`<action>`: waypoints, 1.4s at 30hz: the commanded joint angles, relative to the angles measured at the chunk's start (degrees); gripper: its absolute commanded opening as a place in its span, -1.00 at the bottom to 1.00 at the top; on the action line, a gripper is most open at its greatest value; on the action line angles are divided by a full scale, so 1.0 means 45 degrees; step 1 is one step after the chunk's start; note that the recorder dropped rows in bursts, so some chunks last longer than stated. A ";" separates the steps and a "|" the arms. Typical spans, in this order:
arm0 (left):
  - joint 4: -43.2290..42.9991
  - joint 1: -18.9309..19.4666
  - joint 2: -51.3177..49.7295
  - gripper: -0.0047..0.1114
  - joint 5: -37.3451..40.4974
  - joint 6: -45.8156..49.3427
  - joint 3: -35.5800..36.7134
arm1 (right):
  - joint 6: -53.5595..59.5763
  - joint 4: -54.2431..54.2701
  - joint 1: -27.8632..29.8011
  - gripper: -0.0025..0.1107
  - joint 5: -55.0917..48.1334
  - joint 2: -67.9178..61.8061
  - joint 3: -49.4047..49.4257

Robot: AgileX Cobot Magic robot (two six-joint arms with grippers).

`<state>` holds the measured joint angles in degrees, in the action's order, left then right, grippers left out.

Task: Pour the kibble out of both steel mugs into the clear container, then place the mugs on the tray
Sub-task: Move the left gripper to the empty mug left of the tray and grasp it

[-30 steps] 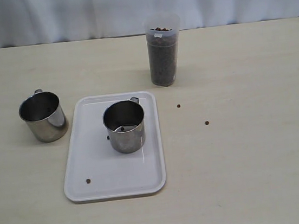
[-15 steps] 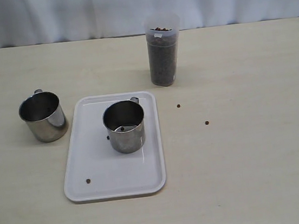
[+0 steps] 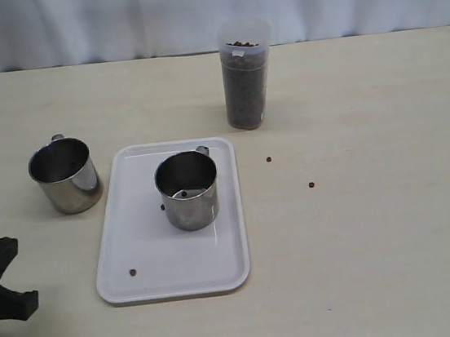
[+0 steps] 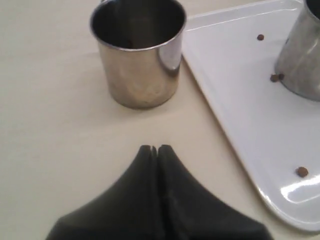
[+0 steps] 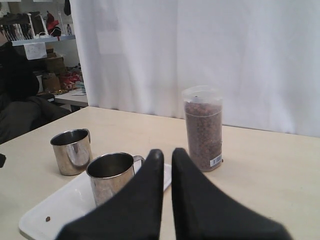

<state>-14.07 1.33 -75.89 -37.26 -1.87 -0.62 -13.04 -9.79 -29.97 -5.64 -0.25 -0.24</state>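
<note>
You see a pale bench [image 3: 385, 264] with a white tray [image 3: 156, 275] lying flat on it. Beyond the tray's far right corner stands the clear container [image 3: 245, 84], nearly full of kibble [image 3: 246, 104]. One steel mug [image 3: 187, 191] stands upright on the tray. The second steel mug [image 3: 65, 176] stands on the bench just left of it. Your left hand [image 4: 157, 148], near that mug, is closed and empty. Your right hand [image 5: 166, 152] is closed too, holding nothing. Loose pellets [image 3: 269, 160] dot bench and tray.

White tray [image 3: 178, 256], silver mugs [image 3: 65, 178], dark-brown kibble [image 3: 245, 96]
</note>
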 commanded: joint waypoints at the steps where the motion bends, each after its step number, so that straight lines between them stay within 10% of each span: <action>1: 0.0003 0.0027 -0.3059 -0.92 -0.4423 0.1257 -0.0098 | 0.0064 0.0030 -0.0042 -0.87 -0.0056 0.0056 0.0053; 9: -0.0678 0.0124 -0.6188 -0.92 -0.7048 0.2135 -0.1066 | 0.0064 0.0030 -0.0042 -0.87 -0.0056 0.0056 0.0053; 15: -0.7109 0.3748 -0.7839 -0.92 -0.7267 0.1310 -0.2138 | 0.0064 0.0030 -0.0042 -0.87 -0.0056 0.0056 0.0053; 19: -0.6726 0.5365 -0.8089 -0.92 -0.7267 0.1161 -0.2324 | 0.0064 0.0030 -0.0042 -0.87 -0.0056 0.0056 0.0053; 23: -0.6785 0.5469 -0.8089 -0.70 -0.7038 0.1161 -0.2815 | 0.0064 0.0030 -0.0042 -0.87 -0.0056 0.0056 0.0053; 30: -0.7707 0.5469 -0.8138 0.38 -0.6094 0.0415 -0.3858 | 0.0064 0.0030 -0.0042 -0.87 -0.0056 0.0056 0.0053; 42: -0.8075 0.5469 -0.9570 0.45 -0.6361 0.0415 -0.5251 | 0.0064 0.0030 -0.0042 -0.87 -0.0056 0.0056 0.0053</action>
<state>-50.28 25.83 -117.23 -64.63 0.00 -23.00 -13.04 -9.79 -29.97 -5.64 -0.25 -0.24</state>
